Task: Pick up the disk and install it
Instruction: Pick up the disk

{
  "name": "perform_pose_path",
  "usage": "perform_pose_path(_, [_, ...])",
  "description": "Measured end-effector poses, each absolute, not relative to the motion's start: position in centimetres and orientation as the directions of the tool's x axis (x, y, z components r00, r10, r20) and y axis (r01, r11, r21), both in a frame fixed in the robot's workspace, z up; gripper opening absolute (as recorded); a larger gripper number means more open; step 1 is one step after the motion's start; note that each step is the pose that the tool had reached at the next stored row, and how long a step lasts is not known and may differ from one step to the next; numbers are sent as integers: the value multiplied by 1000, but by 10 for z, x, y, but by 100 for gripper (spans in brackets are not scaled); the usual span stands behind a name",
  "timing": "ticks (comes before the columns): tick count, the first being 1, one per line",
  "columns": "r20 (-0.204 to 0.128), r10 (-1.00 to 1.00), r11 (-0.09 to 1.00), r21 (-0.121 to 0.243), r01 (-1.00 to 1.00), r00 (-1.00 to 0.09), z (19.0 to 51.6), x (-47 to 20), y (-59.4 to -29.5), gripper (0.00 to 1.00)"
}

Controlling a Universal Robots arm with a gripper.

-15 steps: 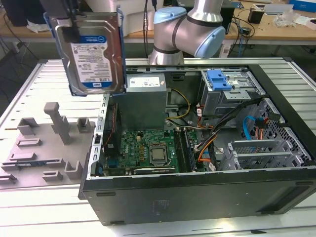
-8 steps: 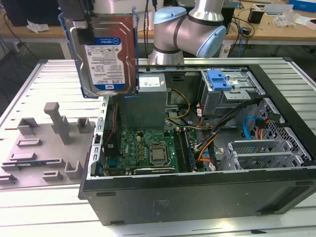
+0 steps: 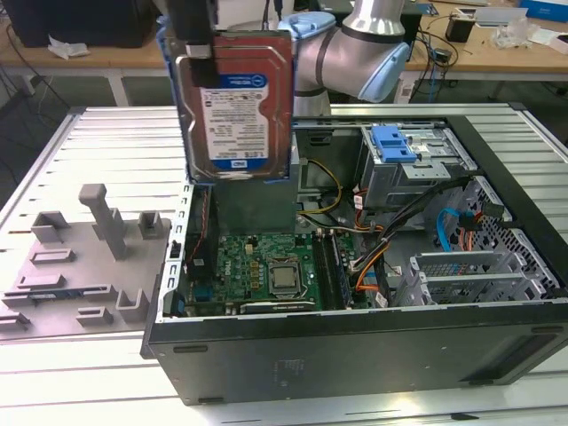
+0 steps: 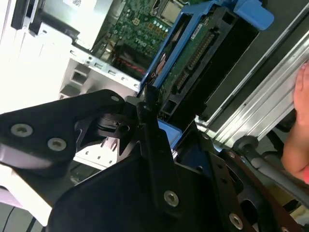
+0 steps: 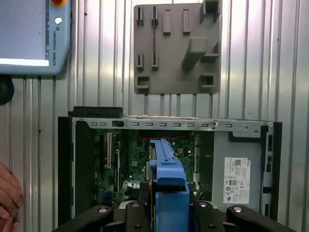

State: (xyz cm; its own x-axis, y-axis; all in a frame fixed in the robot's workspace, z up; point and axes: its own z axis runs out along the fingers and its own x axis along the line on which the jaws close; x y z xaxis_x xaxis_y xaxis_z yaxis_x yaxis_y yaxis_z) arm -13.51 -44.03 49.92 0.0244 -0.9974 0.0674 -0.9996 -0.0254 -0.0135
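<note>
**Colleague:** Where is the drive at the moment?

**Me:** I have it up in the air. In the exterior view the flat rectangular metal disk, framed by a blue plastic carrier and with its white-and-blue label facing the camera, hangs upright. It is above the open black computer case, over the end towards the exterior view's left. Its lower edge is over the green motherboard. It is not yet installed.

**Colleague:** And the jaws?

**Me:** Closed on the disk. In the second wrist view the black fingers pinch the carrier's blue edge, and I see the drive's circuit-board side. In the first wrist view the carrier sits edge-on between them, with the open case beneath it.

**Colleague:** What else is around?

**Me:** The case lies on its side on the ribbed aluminium desk. A grey moulded fixture plate rests on the desk just beside the case, on the exterior view's left. Inside the case, towards the exterior view's right, is the grey metal drive cage with a blue handle. In the first wrist view I also see a boxy grey power supply with a white label in the case and a grey-blue teach pendant. A person's hand is near the case's side.
</note>
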Motion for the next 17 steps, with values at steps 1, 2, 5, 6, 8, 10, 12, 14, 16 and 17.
perform_pose_path(1, [67, -997, -25, -14, -1000, 24, 499, -128, -443, 36])
perform_pose_path(2, [67, -997, -25, -13, -1000, 24, 499, -123, -445, 36])
perform_pose_path(5, [67, -997, -25, -13, -1000, 24, 499, -108, -451, 36])
perform_pose_path(6, [67, -997, -25, -14, -1000, 24, 499, -97, -455, 36])
perform_pose_path(8, [66, -997, -25, -14, -1000, 24, 499, -82, -462, 36])
perform_pose_path(10, [66, -998, -25, -13, -1000, 24, 499, -70, -468, 36])
perform_pose_path(12, [66, -998, -25, -13, -1000, 24, 499, -63, -471, 36])
perform_pose_path(14, [66, -998, -25, -14, -1000, 24, 499, -54, -475, 36])
perform_pose_path(16, [65, -998, -25, -14, -1000, 25, 499, -47, -478, 36])
perform_pose_path(17, [65, -998, -25, -14, -1000, 24, 499, -43, -479, 36])
